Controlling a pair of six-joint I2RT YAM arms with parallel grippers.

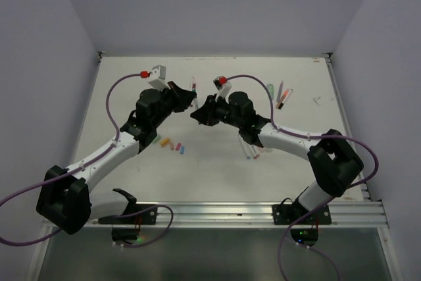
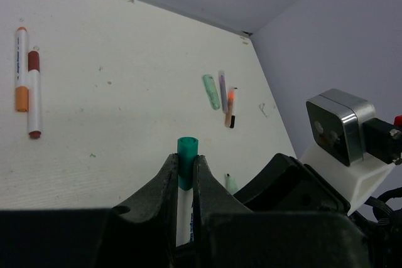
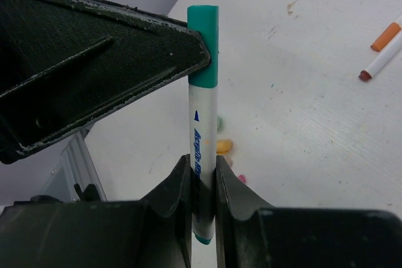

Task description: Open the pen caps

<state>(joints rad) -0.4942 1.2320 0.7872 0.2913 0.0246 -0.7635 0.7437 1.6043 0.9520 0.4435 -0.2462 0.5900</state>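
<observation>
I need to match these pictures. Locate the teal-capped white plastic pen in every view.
Top external: mid-table, mostly hidden where left claw and right claw meet.
Left wrist: bottom centre; teal-capped white plastic pen, cap pinched by that view's claw.
Right wrist: centre, upright, barrel in the right claw, cap in the left.
Landmark: the loose pair of orange- and brown-ended white pens.

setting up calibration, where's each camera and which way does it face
Top external: above and behind the bases, facing down at the table; left arm and right arm show.
Left wrist: on that wrist, facing past the left gripper toward the far corner.
Right wrist: on that wrist, facing past the right gripper down at the table.
Shared: both wrist views show the teal-capped pen.
</observation>
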